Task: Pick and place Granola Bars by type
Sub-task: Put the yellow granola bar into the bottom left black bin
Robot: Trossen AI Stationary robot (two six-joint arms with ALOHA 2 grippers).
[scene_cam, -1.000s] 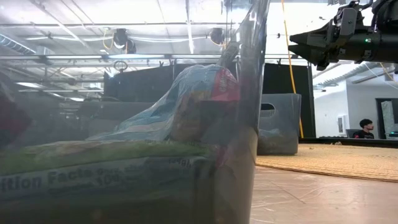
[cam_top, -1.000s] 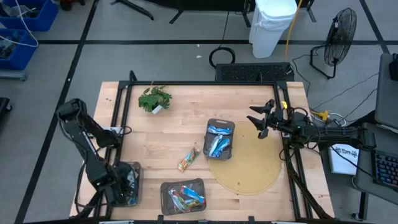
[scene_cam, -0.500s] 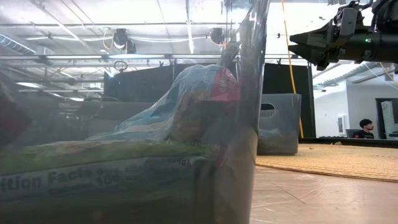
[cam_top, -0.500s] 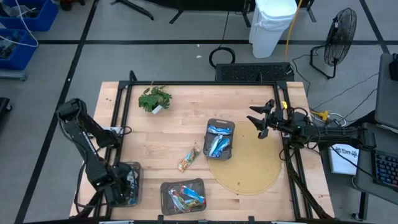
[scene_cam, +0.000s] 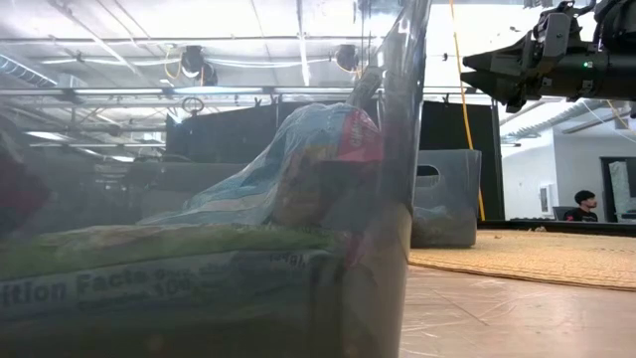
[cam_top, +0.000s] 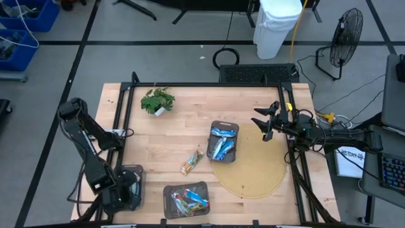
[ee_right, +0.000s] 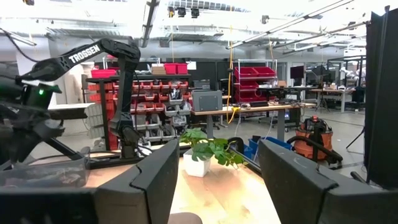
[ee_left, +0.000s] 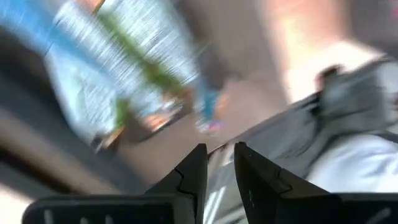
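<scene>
Reaching down at the lower left of the high view, the left gripper [cam_top: 124,193] sits over a dark tray [cam_top: 133,172] at the table's [cam_top: 158,139] lower-left corner; its arm rises toward the left edge of the frame. In the left wrist view, the two dark fingers [ee_left: 189,174] stand close together with only a thin slit between them, and nothing can be seen clamped there; blurred blue-and-white wrapping fills the upper left of that frame.

The right gripper [cam_top: 264,122] hangs above the table's right side, right of centre in the high view, with its fingers spread wide and nothing between them. In the right wrist view the same fingers [ee_right: 155,171] frame a potted green sprig [ee_right: 208,149].

Granola Bars lie in several places:
- a blue-and-white group [cam_top: 221,144] in the centre tray [cam_top: 215,128], which overlaps the upper-left edge of a round woven mat [cam_top: 253,171];
- mixed bars [cam_top: 190,200] in the bottom-centre tray [cam_top: 169,192];
- one loose bar [cam_top: 192,162] on bare wood between those two trays.

A leafy plant [cam_top: 156,100] stands at the upper left of the table. In the low view, a clear tray wall [scene_cam: 393,199] and wrappers fill the left and centre of the frame.
</scene>
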